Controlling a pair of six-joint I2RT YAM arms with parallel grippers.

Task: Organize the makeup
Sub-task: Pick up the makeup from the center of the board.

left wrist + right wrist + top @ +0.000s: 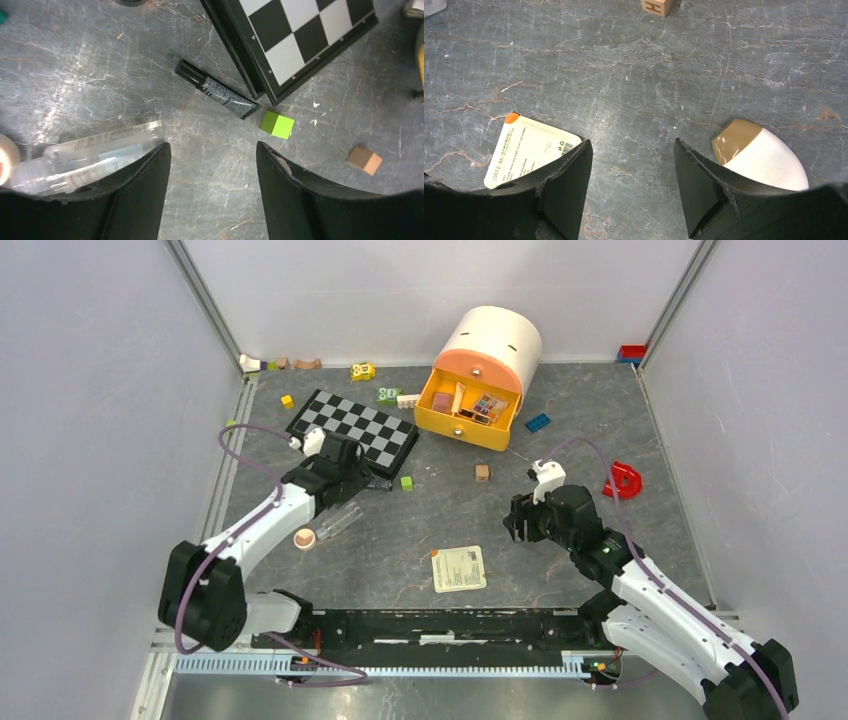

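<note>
My left gripper [347,483] [213,151] is open and empty above the grey table. A clear tube [85,156] [338,521] lies beside its left finger. A small black tube [217,95] lies just ahead, against the chessboard's edge. My right gripper [524,521] [631,146] is open and empty. A white egg-shaped sponge with a tan tip [760,155] lies by its right finger. A cream sachet [530,148] [458,568] lies by its left finger. The orange drawer [470,410] of a round cabinet stands open and holds palettes and other cosmetics.
The black-and-white chessboard [352,430] [300,35] lies ahead of the left gripper. A green cube [277,124] [407,482] and a tan cube [364,160] [482,472] sit mid-table. A red curved piece [624,481] and a blue brick [538,422] lie on the right, and several toys along the back wall.
</note>
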